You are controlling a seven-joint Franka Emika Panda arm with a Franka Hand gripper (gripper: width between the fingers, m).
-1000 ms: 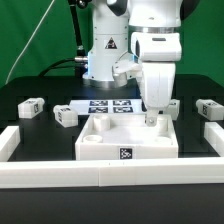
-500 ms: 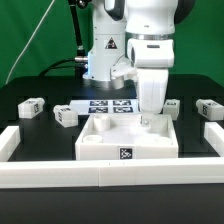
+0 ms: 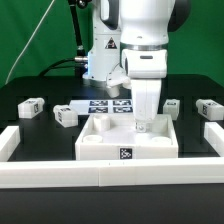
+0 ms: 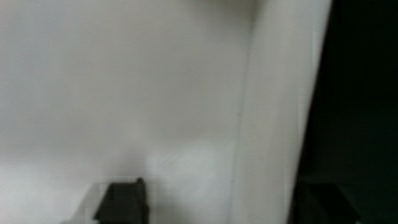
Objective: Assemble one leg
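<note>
My gripper (image 3: 143, 124) is lowered onto the far part of the large white tray (image 3: 100, 152), right of its middle. In the wrist view one dark fingertip shows clearly at the bottom, against the blurred white tray surface (image 4: 125, 100); my gripper is half open and closing, with nothing held in it. A raised white rim (image 4: 285, 110) runs next to the black table. Several legs lie loose on the table: one (image 3: 31, 106) at the exterior view's far left, one (image 3: 66, 115) left of the tray, one (image 3: 171, 107) behind its right corner, one (image 3: 209, 107) at the far right.
The marker board (image 3: 105, 105) lies flat behind the tray. A low white wall (image 3: 110, 177) borders the table's front, with side pieces at left (image 3: 8, 142) and right (image 3: 213, 135). The robot base (image 3: 100, 60) stands behind.
The arm has shifted toward the exterior view's left over the tray, staying low. The tray and the legs have not moved.
</note>
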